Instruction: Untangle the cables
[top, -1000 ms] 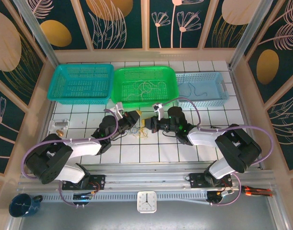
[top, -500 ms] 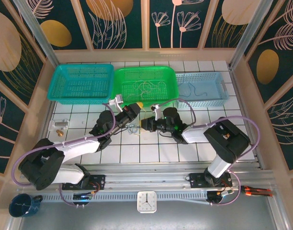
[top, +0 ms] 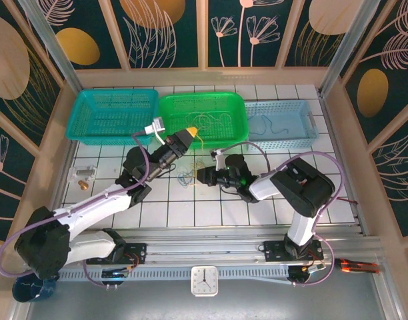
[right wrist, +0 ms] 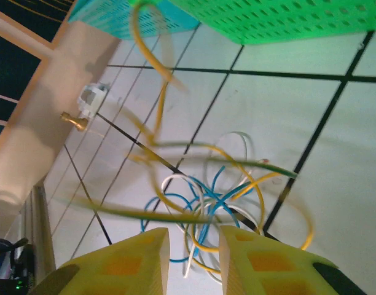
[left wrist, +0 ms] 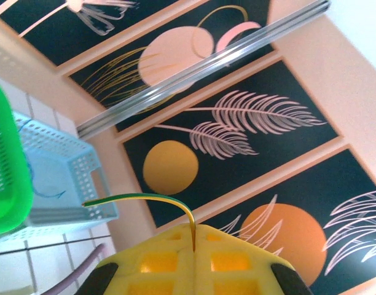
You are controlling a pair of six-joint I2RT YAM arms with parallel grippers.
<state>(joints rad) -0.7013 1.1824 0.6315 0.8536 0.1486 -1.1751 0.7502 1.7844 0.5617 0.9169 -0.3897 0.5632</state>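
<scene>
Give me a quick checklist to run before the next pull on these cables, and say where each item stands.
1. Lifted strand held: the left gripper is shut on the yellow cable. Ok.
2. Anchor on the tangle: the right gripper is open with nothing pinched. Not ok.
3. Yellow cable free of the tangle: the strands are blurred. Cannot tell.
4. Tangle lying on the table, outside the green basket. Ok.

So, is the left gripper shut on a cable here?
Shut. The left gripper has its yellow fingers pressed together, pinching a yellow-green cable that arcs out from the seam.
</scene>
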